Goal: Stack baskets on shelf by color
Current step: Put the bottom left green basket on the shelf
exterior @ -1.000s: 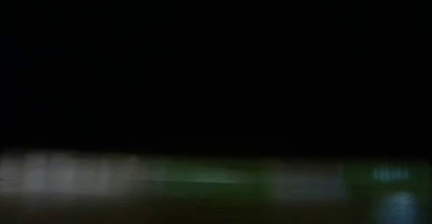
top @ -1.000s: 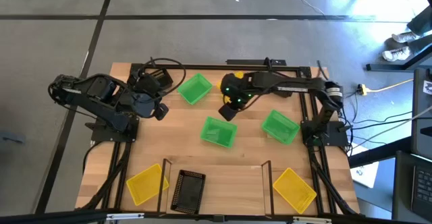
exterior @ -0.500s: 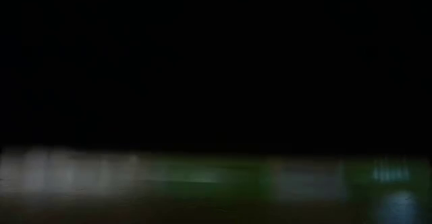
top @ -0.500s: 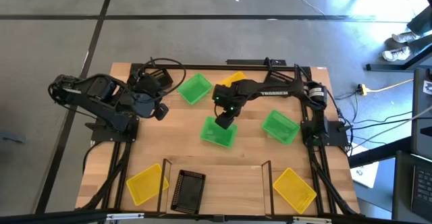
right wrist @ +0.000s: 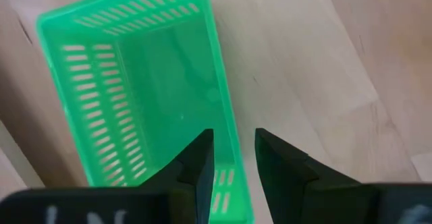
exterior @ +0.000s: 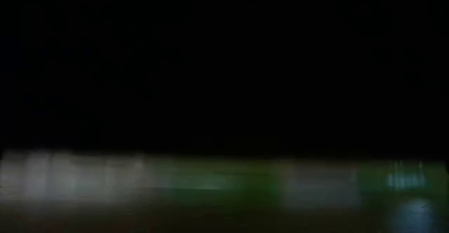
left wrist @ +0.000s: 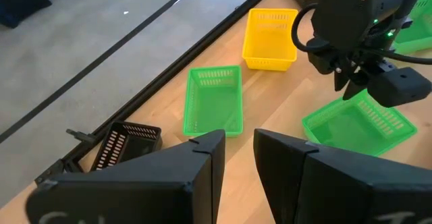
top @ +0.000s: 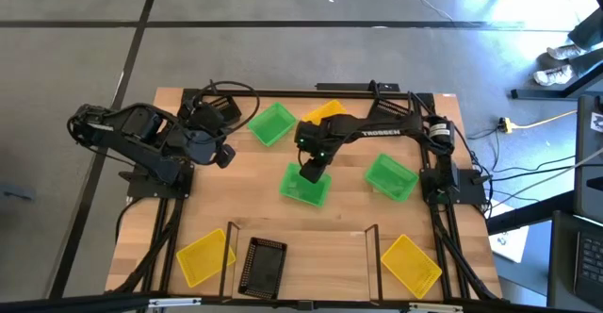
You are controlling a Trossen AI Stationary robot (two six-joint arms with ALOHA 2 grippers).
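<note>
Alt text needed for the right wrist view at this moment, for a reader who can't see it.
The right gripper hangs open just above one long wall of a green basket, its two dark fingers straddling that rim. The basket is empty, with slotted sides, and sits on the light wooden table.

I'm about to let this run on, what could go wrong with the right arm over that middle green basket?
The right gripper, open, straddles one long wall of the middle green basket; a shallow grip on that thin wall could slip or tip it. Lifted, it might swing into the nearby yellow basket.
</note>
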